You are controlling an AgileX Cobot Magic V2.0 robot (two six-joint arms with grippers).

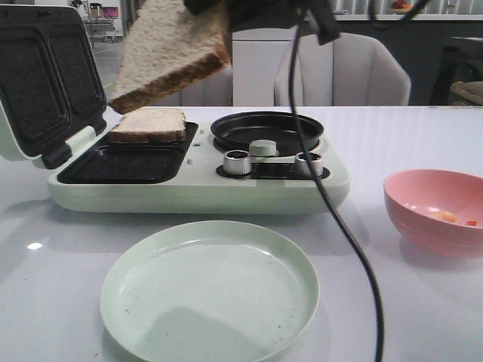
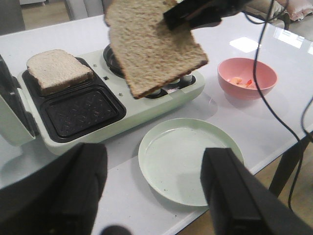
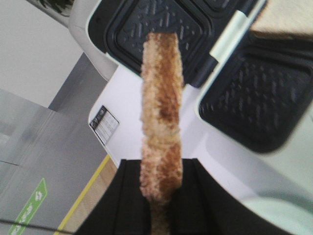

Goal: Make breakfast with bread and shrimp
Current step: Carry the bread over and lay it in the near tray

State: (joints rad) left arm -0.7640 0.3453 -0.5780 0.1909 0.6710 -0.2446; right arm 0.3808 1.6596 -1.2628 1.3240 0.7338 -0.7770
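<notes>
Front view: the right gripper (image 1: 219,11) holds a large square slice of pale bread with dark brown crust (image 1: 170,56) in the air above the open pale green sandwich maker (image 1: 196,177), its black fingers clamped on the slice's edge. A second matching slice (image 1: 149,124) lies in the maker's rear mould. Small orange-pink shrimp pieces (image 1: 451,218) sit in the pink bowl (image 1: 423,204) on the right. The left gripper (image 2: 151,191) hangs with fingers apart, short of the round pale green plate (image 1: 211,290).
</notes>
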